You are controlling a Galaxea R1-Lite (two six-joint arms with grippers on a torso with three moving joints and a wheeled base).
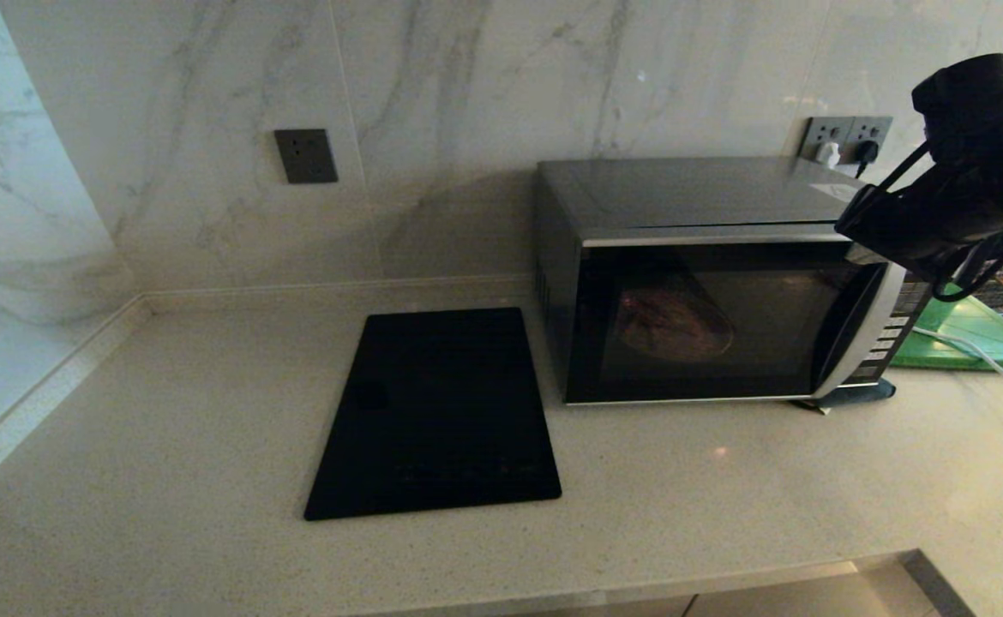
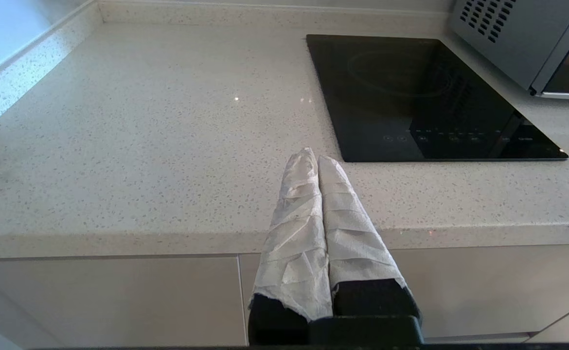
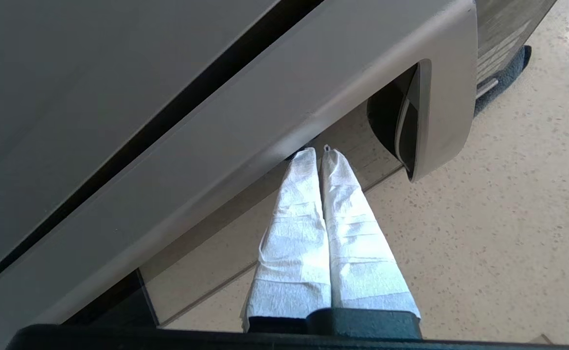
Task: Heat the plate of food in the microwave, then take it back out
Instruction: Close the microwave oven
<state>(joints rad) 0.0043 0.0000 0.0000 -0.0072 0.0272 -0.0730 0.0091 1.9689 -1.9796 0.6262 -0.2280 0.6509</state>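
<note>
The microwave (image 1: pixel 707 283) sits right of the cooktop (image 1: pixel 435 416), door shut and facing the robot, the plate of food (image 1: pixel 675 324) glowing inside. The curved handle (image 3: pixel 245 146) runs top to bottom along the door's right edge. The right gripper (image 3: pixel 319 154), pinched shut and empty, is tucked right against it, so that arm's nearest. The left gripper (image 2: pixel 312 158) is also clenched, parked off the counter's front edge.

Pale speckled stone countertop (image 1: pixel 167 446) w/ a marble backsplash behind it. Flat black glass cooktop (image 1: pixel 437 411) sits flush on it, mid-counter. Just right of that is the microwave (image 1: pixel 707 283), black & silver, door shut, standing on the counter against the wall; its right front corner seems propped on a dark pad (image 1: pixel 853 396). Further right, a flat green board (image 1: pixel 973 338) lies on the counter w/ a white cable (image 1: pixel 973 351) running across it.
</note>
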